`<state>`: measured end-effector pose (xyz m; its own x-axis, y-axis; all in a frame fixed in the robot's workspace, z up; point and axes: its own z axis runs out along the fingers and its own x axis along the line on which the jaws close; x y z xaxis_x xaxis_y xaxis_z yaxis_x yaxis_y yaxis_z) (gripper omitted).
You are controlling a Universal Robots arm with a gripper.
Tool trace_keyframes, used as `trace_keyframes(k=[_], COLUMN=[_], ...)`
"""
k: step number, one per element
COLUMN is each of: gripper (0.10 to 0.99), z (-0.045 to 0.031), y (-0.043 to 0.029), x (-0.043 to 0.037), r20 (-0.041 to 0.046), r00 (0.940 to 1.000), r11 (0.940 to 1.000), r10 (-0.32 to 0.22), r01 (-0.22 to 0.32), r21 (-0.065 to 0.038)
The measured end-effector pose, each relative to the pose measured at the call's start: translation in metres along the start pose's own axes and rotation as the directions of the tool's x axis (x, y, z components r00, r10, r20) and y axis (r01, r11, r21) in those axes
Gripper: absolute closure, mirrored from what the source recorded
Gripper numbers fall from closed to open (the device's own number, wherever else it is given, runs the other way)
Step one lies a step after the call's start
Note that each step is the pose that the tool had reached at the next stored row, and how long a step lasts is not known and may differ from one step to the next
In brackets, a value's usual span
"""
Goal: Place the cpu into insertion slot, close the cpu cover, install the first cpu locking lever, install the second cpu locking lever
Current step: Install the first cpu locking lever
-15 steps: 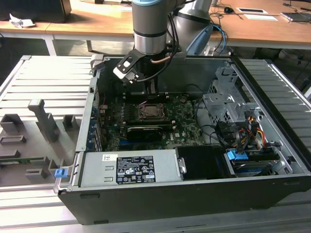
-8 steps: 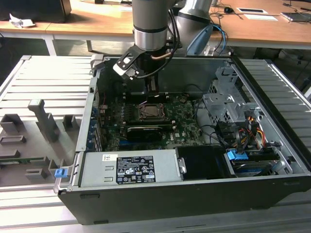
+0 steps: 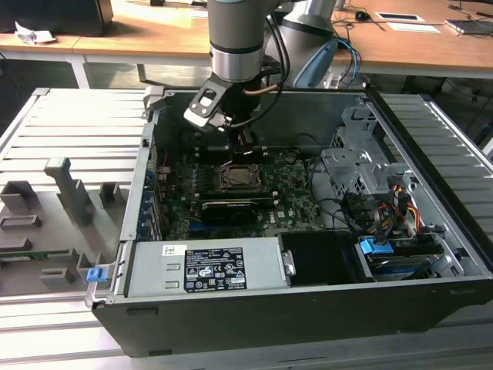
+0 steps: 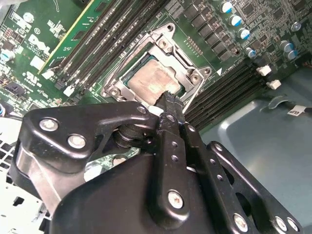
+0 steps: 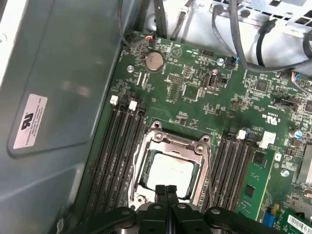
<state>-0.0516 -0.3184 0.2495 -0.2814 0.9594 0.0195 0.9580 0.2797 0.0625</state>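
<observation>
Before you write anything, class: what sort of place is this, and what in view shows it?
Probably a robotics lab or workshop: a robot arm reaches into an open computer case lying on a slatted metal bench, with wooden office desks behind.

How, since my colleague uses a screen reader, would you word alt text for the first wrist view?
The shut fingers hang over one edge of the cpu cover, whose frame lies flat around the seated cpu. Memory slots flank it on the green motherboard.
</observation>
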Motion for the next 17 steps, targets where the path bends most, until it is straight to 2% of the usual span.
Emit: trace_keyframes(k=[3, 4, 6, 8, 10, 12, 14, 16, 17], gripper=[0.98, 0.98, 0.98, 0.98, 0.98, 0.98, 0.98, 0.98, 0.98], z=[0.0002, 0.0004, 0.0005, 0.0005, 0.0005, 0.0006, 0.0007, 0.0007, 0.0007], y=[0.0, 0.0, 0.0, -0.0001, -0.0002, -0.0002, -0.0003, -0.0004, -0.0004], x=[0.0, 0.0, 0.0, 0.0, 0.0001, 0.0001, 0.0001, 0.0001, 0.0001], r20=[-0.0019, -0.0038, -0.0055, -0.0088, -0.0103, -0.0125, -0.0162, -0.0183, -0.02], r00=[0.9996, 0.9982, 0.9962, 0.9903, 0.9868, 0.9811, 0.9685, 0.9595, 0.9522], r11=[0.9996, 0.9982, 0.9963, 0.9904, 0.9869, 0.9812, 0.9686, 0.9597, 0.9523], r10=[-0.028, -0.059, -0.086, -0.138, -0.161, -0.193, -0.248, -0.281, -0.305], r01=[0.028, 0.059, 0.086, 0.138, 0.162, 0.193, 0.249, 0.281, 0.305], r21=[0.0, 0.001, 0.001, 0.002, 0.002, 0.003, 0.003, 0.003, 0.003])
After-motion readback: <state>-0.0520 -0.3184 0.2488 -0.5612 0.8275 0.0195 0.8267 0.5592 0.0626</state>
